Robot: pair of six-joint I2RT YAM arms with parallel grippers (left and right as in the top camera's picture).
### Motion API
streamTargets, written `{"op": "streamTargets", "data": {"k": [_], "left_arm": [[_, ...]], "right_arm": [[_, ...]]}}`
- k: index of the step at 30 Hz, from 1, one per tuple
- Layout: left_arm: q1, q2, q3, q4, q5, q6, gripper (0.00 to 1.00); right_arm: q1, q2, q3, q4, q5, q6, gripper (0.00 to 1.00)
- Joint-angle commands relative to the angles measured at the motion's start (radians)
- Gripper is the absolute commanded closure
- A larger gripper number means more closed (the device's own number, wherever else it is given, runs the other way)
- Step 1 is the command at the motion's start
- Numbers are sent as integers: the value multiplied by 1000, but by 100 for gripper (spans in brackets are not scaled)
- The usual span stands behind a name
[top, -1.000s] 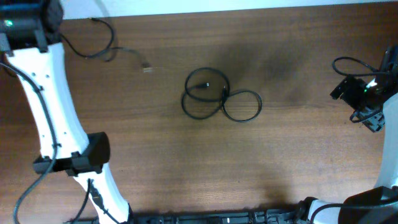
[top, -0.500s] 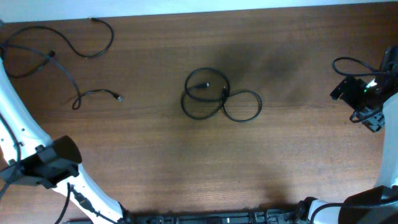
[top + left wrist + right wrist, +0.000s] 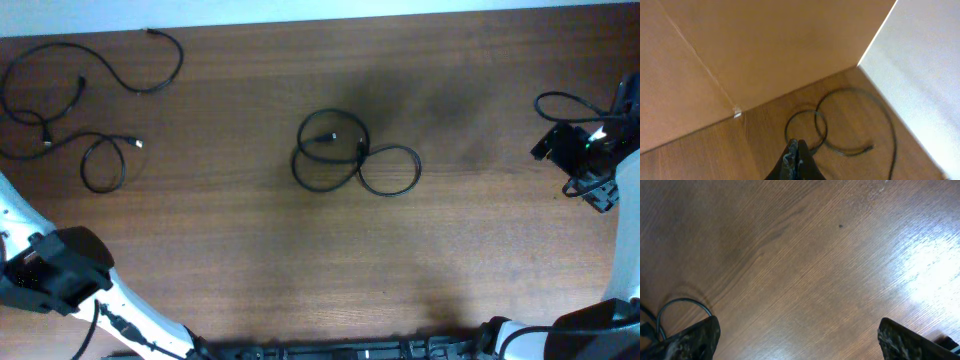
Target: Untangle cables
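A coil of thin black cables lies at the table's middle, with a second loop joined on its right. Separate loose cables curve across the far left corner, ending in a small loop. The left wrist view shows that small loop and a longer curve just ahead of my left gripper, which is shut and empty. My right gripper is wide open and empty above bare wood at the right edge. A bit of cable loop shows at its left.
The wooden table ends at a white surface along the far side. The left arm's white link and black joint sit at the near left corner. The right arm's own thick wire loops at the right edge.
The left arm has swung from the far left down to the near left corner. The loose cable it uncovered has slid left and now rests as a small loop.
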Motion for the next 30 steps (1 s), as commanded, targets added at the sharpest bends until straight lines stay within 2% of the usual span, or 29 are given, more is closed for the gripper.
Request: {"op": "streamTargets", "data": {"k": [1, 3, 4, 6, 8, 11, 13, 17, 19, 22, 24, 26, 27, 28, 29, 30], "left_arm": [[3, 27, -123, -4, -3, 29, 94], [2, 27, -214, -10, 38, 29, 87], [2, 27, -248, -10, 103, 30, 78], [2, 31, -320, -6, 290, 29, 71], [-1, 50, -377, 22, 364, 29, 62], [-4, 106, -430, 51, 361, 29, 50], [-8, 161, -438, 50, 361, 29, 38], [-43, 254, -438, 89, 361, 30, 31], [-68, 262, -438, 150, 361, 30, 24], [-106, 271, -438, 189, 365, 30, 18], [-136, 299, -438, 192, 360, 30, 18], [-145, 319, -438, 192, 360, 30, 26], [-145, 331, -438, 193, 350, 30, 34], [-145, 333, -438, 192, 310, 30, 61], [-144, 333, -438, 192, 278, 29, 75], [-143, 333, -438, 190, 242, 29, 81]], "right_arm": [[-4, 0, 11, 3, 13, -7, 1], [-4, 0, 11, 3, 13, -7, 2], [-4, 0, 11, 3, 12, -7, 2], [-4, 0, 11, 3, 13, -7, 2], [-4, 0, 11, 3, 13, -7, 2], [-4, 0, 11, 3, 13, -7, 2], [-4, 0, 11, 3, 12, -7, 2], [-4, 0, 11, 3, 13, -7, 2], [-4, 0, 11, 3, 12, -7, 2], [-4, 0, 11, 3, 13, -7, 2], [-4, 0, 11, 3, 12, -7, 2], [-4, 0, 11, 3, 12, -7, 2], [-4, 0, 11, 3, 13, -7, 2], [-4, 0, 11, 3, 13, -7, 2], [-4, 0, 11, 3, 13, -7, 2], [-4, 0, 11, 3, 12, -7, 2]]}}
